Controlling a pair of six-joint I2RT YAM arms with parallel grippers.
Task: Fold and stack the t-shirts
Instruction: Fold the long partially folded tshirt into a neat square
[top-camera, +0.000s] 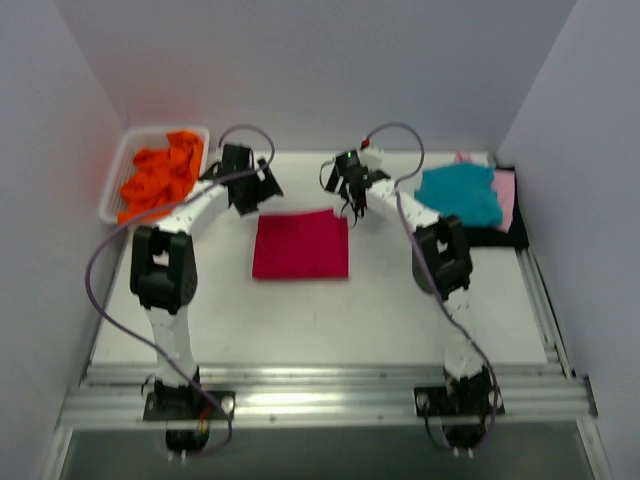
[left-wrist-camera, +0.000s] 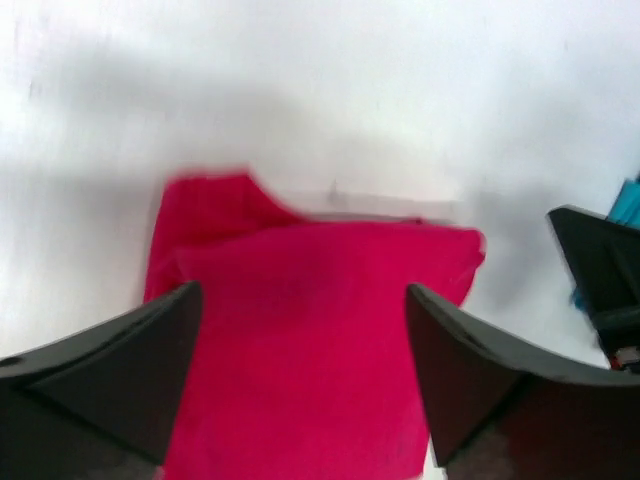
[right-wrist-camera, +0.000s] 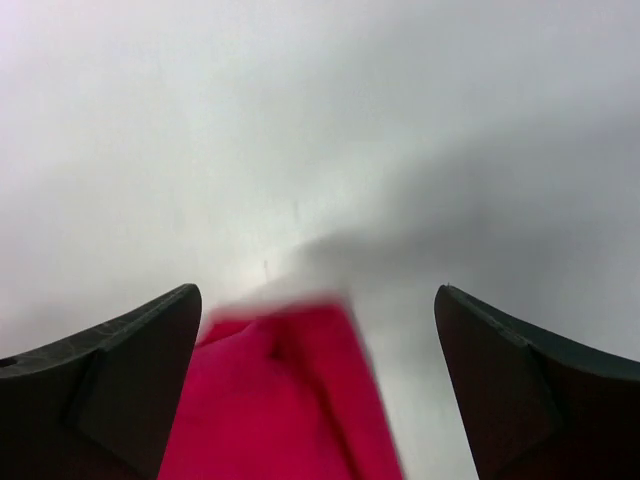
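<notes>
Mid-table, folded crimson shirt (top-camera: 300, 245) lies flat. Left gripper (top-camera: 255, 192) at its far-left corner, right gripper (top-camera: 355, 203) at its far-right corner, both spread wide, pinching nothing. Teal shirt (top-camera: 460, 193) near far-right corner.

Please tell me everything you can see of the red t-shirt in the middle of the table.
The red t-shirt is soft crimson cloth, folded into a flat, nearly square packet. It lies on the white table between the two arms. In the left wrist view, one layer sticks out past a corner. Only the table seems to touch it: the left pincer and the right pincer hang open near its far corners.
</notes>
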